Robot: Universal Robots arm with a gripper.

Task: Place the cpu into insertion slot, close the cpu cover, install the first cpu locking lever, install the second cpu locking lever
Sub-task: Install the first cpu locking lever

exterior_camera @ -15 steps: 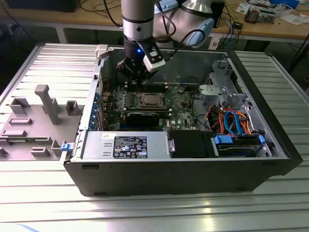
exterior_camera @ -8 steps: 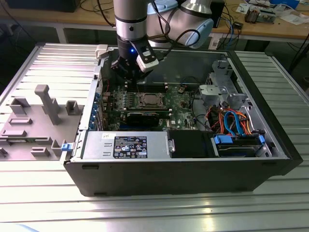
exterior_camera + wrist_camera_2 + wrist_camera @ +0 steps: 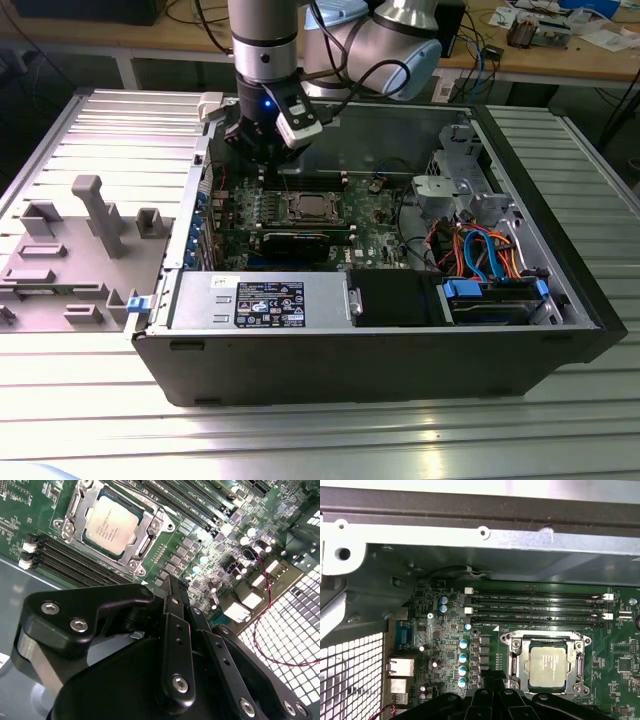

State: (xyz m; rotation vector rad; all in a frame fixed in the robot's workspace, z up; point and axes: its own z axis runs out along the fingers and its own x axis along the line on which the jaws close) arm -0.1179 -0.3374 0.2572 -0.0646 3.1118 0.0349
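Over the motherboard (image 3: 380,225), the arm (image 3: 265,40) hangs vertical, its gripper (image 3: 175,582) closed and empty.

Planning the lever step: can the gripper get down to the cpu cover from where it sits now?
Probably yes: the gripper hangs over the motherboard just beside the cpu cover, and nothing stands above the cover.

One cpu (image 3: 111,521), one cpu cover (image 3: 576,665), one pincer (image 3: 177,587).

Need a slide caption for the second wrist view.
Shut black claw over the green motherboard, apart from the silver-grey square cpu seated inside the lowered thin silver metal cpu cover.
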